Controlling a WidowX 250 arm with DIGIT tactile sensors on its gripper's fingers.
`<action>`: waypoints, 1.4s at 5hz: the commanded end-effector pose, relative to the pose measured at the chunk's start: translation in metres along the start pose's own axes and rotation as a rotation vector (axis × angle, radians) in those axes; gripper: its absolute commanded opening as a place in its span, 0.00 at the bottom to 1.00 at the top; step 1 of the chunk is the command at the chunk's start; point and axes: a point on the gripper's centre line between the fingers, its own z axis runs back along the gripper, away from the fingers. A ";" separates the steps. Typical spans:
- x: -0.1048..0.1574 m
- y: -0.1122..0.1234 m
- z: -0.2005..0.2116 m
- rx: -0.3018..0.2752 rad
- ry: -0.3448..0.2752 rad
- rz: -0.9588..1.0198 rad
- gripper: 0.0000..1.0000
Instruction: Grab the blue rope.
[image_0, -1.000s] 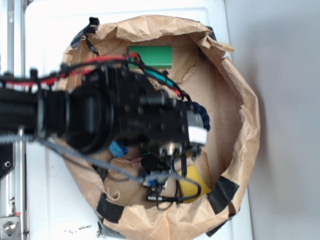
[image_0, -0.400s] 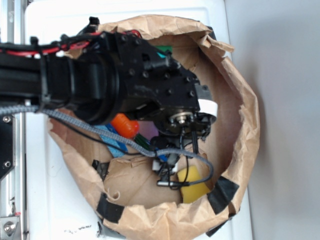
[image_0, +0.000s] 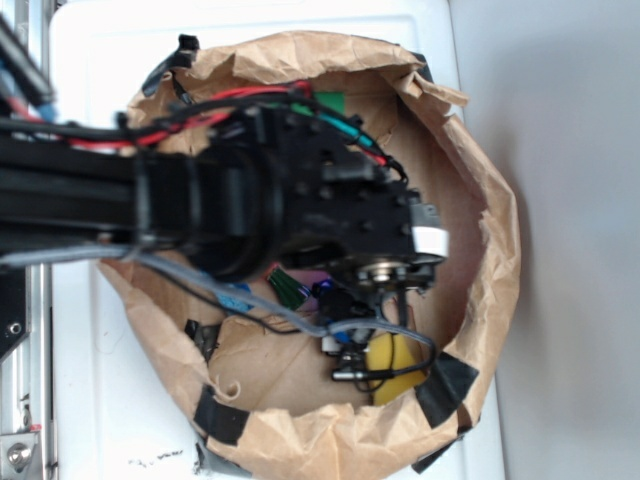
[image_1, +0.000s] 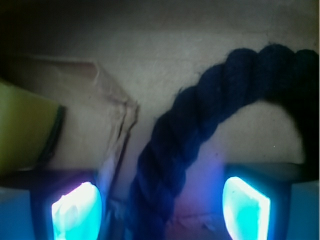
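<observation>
Rope: thick, dark navy, twisted; lies on the brown paper floor of the paper-lined nest, curving from the upper right of the wrist view down to the bottom edge between the two fingers.

Gripper: set wide. Left pad and right pad glow blue-white at the bottom corners of the wrist view, well apart, with the rope running down between them, nearer the left pad. Neither pad is seen pressing the rope.

Progress, as judged: approach done, rope straddled; closing on it and lifting are left. Nothing is held yet, as far as the wrist view shows.

Other contents: yellow piece near the lower rim of the nest, just beside the hanging cables; a yellow-green edge at the left of the wrist view, likely the same item; green block partly visible at the upper rim; small blue scrap and green-striped bit under the arm.

Hidden or unclear: in the overhead view the arm covers the middle of the nest, so rope and fingertips cannot be seen there. Both ends of the rope are cut off. Depth of the pads relative to the rope cannot be told. White surface shows only around the nest.
</observation>
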 end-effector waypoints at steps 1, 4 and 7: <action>0.007 -0.011 -0.010 -0.052 -0.018 0.132 1.00; 0.010 -0.008 -0.023 -0.030 -0.035 0.150 0.00; 0.010 -0.005 -0.015 -0.022 -0.033 0.148 0.00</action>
